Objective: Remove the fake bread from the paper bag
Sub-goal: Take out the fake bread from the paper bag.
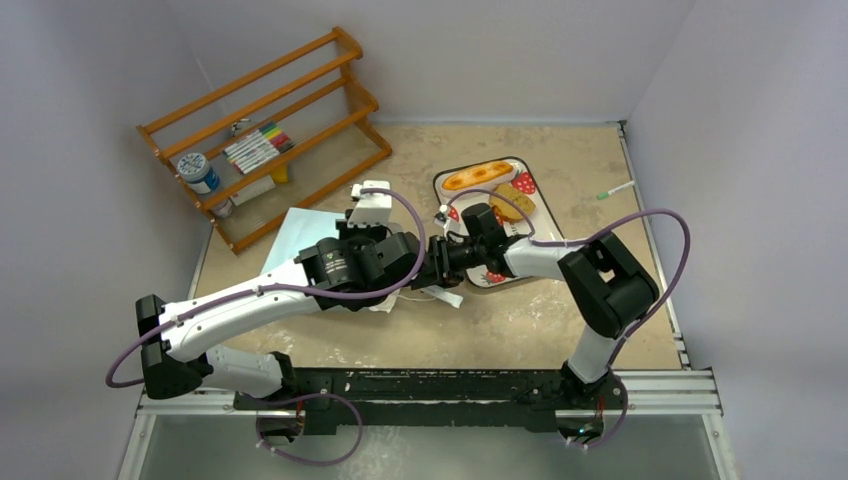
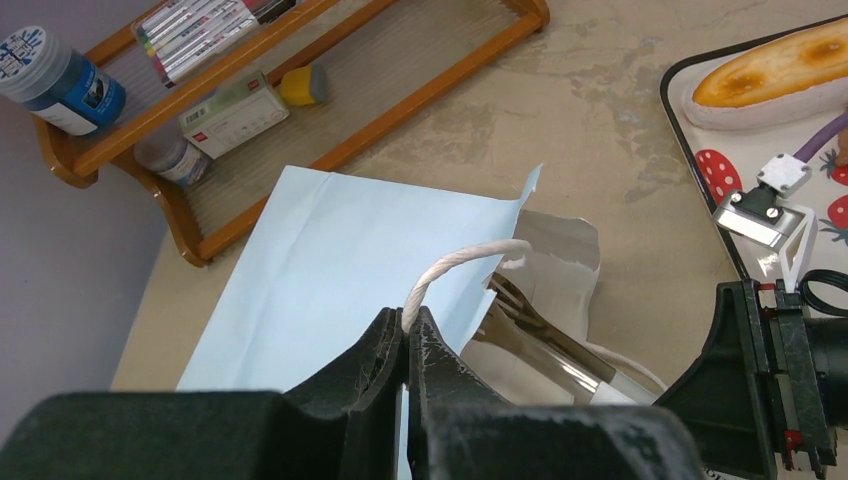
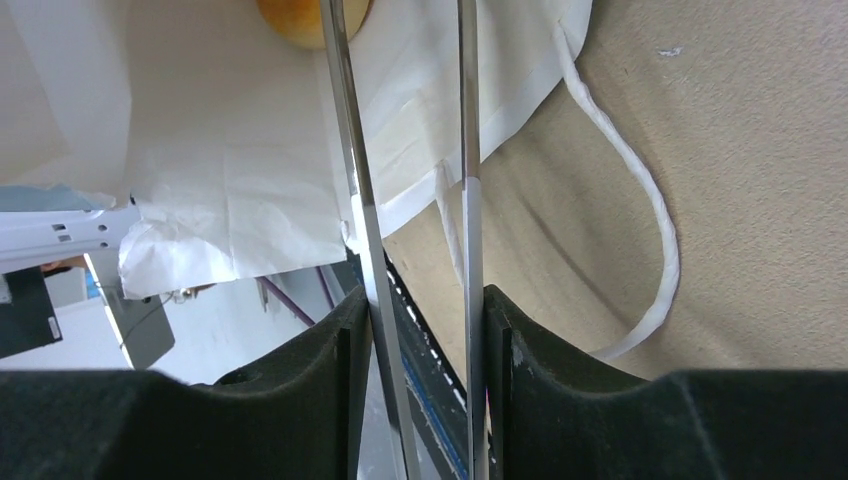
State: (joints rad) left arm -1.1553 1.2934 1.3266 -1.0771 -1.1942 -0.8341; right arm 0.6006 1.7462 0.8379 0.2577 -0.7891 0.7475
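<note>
White cord [image 2: 455, 262] pinched in left fingers [image 2: 385, 352]; right fingers [image 3: 335, 352] clasp tongs [image 3: 357, 180] inside paper bag [image 2: 340, 250].

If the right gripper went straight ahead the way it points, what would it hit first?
The tongs in the right gripper reach into the paper bag, so their tips would likely meet the orange roll inside first; depth is unclear.

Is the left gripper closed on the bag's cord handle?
Yes, the left gripper is shut on the white cord handle of the paper bag.
</note>
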